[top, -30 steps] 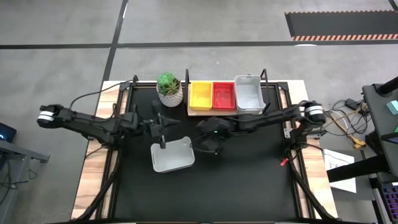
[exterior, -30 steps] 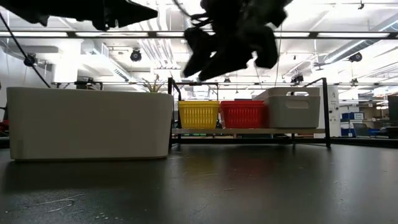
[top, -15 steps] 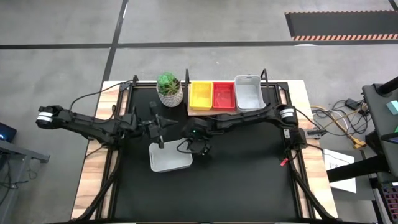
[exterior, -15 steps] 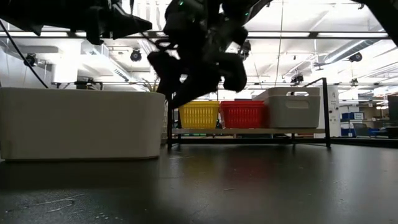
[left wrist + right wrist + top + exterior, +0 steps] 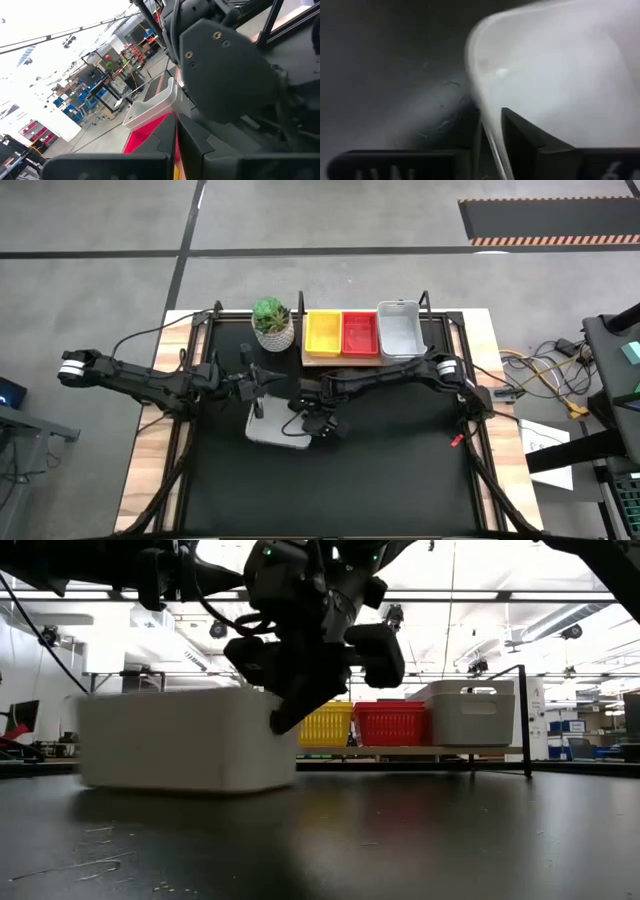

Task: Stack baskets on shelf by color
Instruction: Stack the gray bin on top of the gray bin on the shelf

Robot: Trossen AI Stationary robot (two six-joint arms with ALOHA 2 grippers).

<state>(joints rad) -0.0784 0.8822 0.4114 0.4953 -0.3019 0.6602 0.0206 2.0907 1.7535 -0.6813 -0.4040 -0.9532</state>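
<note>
While the left gripper (image 5: 262, 380) hovers above the black table (image 5: 400, 470) just beside the grey-white basket (image 5: 272, 428) (its jaws' state I cannot tell), the right gripper (image 5: 312, 423) pinches that basket's wall (image 5: 490, 130), one finger each side. The shelf (image 5: 340, 361) holds yellow (image 5: 322, 332), red (image 5: 360, 332) and grey (image 5: 400, 328) baskets.

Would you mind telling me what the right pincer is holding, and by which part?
The right pincer grips the grey-white basket by its side wall: one finger inside the rim, the other outside.
</note>
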